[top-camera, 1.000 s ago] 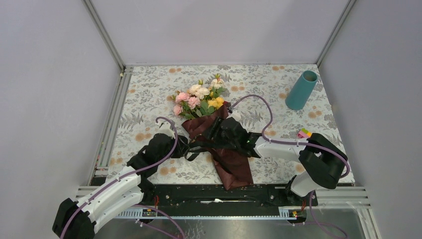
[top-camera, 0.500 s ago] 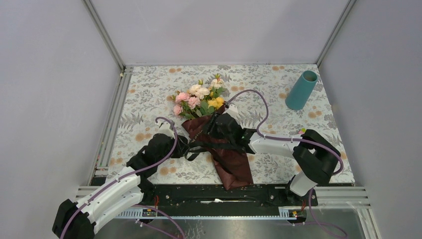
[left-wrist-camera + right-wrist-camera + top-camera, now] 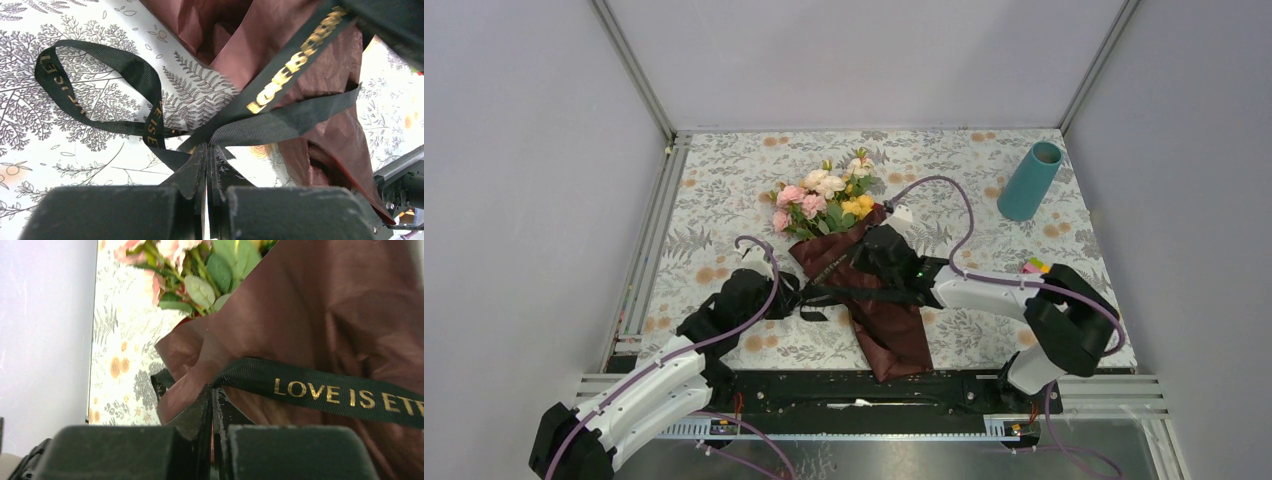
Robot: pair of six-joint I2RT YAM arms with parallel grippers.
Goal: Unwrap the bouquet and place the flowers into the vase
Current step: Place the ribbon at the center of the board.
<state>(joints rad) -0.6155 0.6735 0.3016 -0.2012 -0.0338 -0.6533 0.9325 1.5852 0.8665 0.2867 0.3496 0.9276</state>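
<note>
The right claw (image 3: 211,392), open a second ago, has shut and edged up the bouquet (image 3: 864,300) toward the blooms, while the left arm has hardly stirred. Both claws are now clenched on the black ribbon (image 3: 280,82). The left claw (image 3: 206,155) pinches it just left of the wrap, where its strands meet, with a slack loop lying on the worktop (image 3: 724,190). The right grips the band where it crosses the paper (image 3: 325,315), perhaps catching a fold of paper as well. Held at two points like this, the tie can probably be drawn apart or slid off without the bundle skidding away. The bouquet lies mid-worktop, still wrapped, its narrow end toward the arms and its flowers (image 3: 822,195) pointing away. The paper is crinkled maroon, the ribbon carries gold lettering, and the blooms are pink, cream and yellow among green leaves. The teal vase (image 3: 1029,181) stands at the far right, well apart.
</note>
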